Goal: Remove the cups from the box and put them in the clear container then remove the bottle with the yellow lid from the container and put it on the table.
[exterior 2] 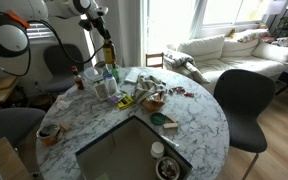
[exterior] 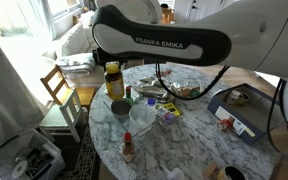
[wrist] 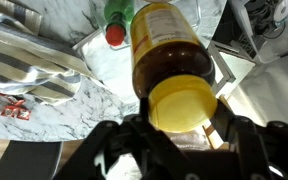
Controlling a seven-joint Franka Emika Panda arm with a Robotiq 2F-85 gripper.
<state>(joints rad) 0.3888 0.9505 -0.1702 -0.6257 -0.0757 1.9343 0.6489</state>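
Above the marble table, the fingers gripped the bottle by its lid, aloft and not yet set down; a white cup seemingly lay in the box.

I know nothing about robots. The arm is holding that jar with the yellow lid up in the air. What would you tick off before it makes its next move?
1. Grip: the gripper has a finger on either side of the lid of the stubby amber bottle with the yellow lid. Ok.
2. Bottle lifted off the marble table: ok, in both exterior views it hangs above the tabletop.
3. Bare marble free for a set-down: ok.
4. Clearance from the slender red-capped sauce bottle below in the wrist view: cannot tell.
5. What lies inside the low round clear container: cannot tell, too small to make out.
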